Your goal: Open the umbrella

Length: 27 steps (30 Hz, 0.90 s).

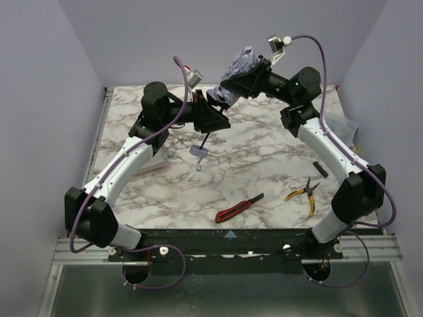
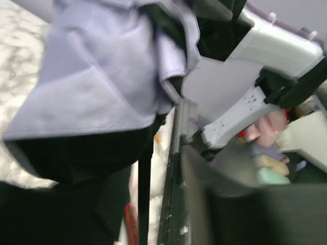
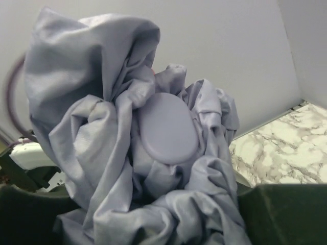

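holds the umbrella (image 1: 239, 66) up over the far part of the marble table (image 1: 264, 165), slung between the two grippers, canopy crumpled, not spread. right gripper (image 1: 246, 80): clamps on the bunched lavender fabric, fingers (image 3: 286, 214) partway apart, cloth filling the gap and touching both, an oval cap (image 3: 166, 127) showing among the folds. left gripper (image 1: 210, 113): sits at the lower, black-lined end; partway open, cannot tell whether gripping. dangles the small handle (image 1: 200, 152) just below it. near the front edge: a red-and-black utility knife (image 1: 238, 209) and yellow-handled pliers (image 1: 303, 193).
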Each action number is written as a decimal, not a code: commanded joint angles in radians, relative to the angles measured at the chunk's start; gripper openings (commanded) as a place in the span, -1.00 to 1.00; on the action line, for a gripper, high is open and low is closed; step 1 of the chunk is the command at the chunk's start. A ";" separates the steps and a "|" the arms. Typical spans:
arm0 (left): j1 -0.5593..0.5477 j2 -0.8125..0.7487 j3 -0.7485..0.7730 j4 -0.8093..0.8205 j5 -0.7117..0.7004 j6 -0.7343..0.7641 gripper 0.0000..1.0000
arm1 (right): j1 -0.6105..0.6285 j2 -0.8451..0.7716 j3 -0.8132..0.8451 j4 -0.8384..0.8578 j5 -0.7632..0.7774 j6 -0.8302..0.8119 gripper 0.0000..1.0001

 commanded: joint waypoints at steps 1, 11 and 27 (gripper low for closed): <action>0.004 -0.049 0.189 -0.570 -0.061 0.555 0.14 | 0.007 -0.008 0.088 -0.154 -0.044 -0.181 -0.99; -0.033 -0.105 0.172 -0.810 -0.427 0.937 0.43 | 0.007 -0.057 0.088 -0.388 0.144 -0.247 -0.99; -0.224 0.013 0.230 -0.916 -0.907 1.014 -0.02 | 0.008 -0.095 0.103 -0.605 0.395 -0.268 -0.99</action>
